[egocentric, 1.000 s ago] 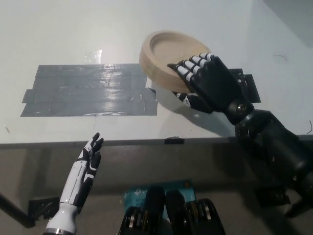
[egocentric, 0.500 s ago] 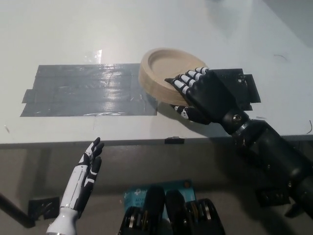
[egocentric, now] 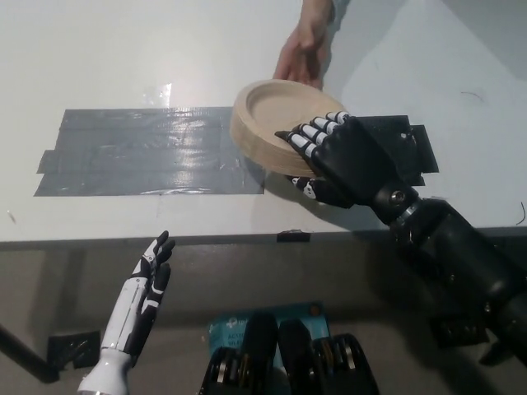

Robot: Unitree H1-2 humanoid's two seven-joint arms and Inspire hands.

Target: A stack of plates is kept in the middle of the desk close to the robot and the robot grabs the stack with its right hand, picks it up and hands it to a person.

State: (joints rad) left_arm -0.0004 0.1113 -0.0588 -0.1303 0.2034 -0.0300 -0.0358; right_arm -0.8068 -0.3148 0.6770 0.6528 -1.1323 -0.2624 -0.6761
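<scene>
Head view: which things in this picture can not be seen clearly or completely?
- Plates: how many are in the stack cannot be told; the side looks like one block.
- Right hand: its thumb under the plates is partly hidden by them.
- Person's hand: cut off by the top edge; whether it touches the plates is unclear.
- Left hand: its wrist is cut off by the bottom edge.

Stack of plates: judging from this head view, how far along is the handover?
Done: the right hand grips the stack of plates, raised above the desk. In hand: a person's hand reaches its far rim. Left: release. The left hand rests below the desk edge.
</scene>
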